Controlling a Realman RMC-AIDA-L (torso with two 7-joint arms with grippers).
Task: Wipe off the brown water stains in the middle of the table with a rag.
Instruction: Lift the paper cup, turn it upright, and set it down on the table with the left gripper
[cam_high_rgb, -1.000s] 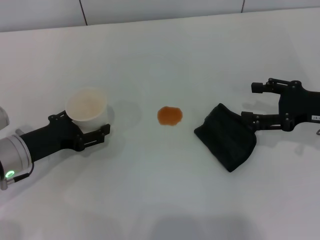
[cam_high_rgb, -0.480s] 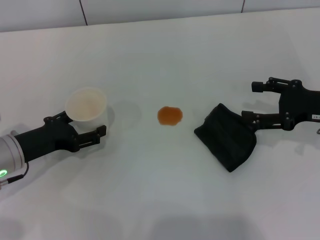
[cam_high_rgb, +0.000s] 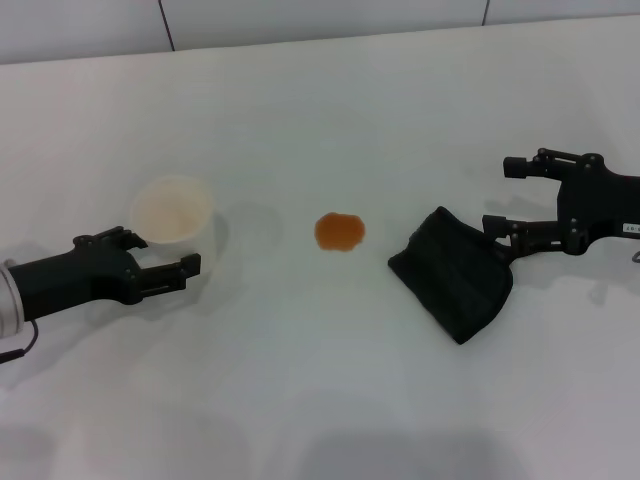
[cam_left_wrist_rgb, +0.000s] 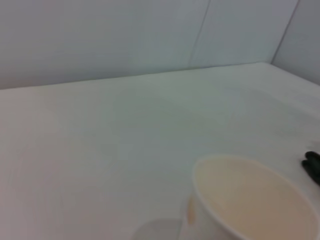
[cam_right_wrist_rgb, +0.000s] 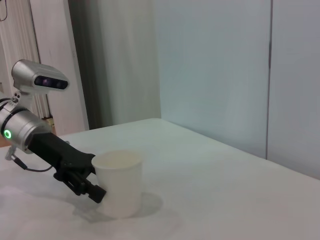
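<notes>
The jaws of the left gripper (cam_high_rgb: 165, 253) stand apart on the table (cam_high_rgb: 300, 380), just beside the near side of a white paper cup (cam_high_rgb: 172, 209) and not clamped on it. Using the brown water stains (cam_high_rgb: 339, 231) as the landmark, the cup stands well to their left, and the rag (cam_high_rgb: 452, 274) lies folded near them on their right. The jaws of the right gripper (cam_high_rgb: 497, 195) stand apart too, farther right of the stains, the lower finger reaching to the rag's far edge.
</notes>
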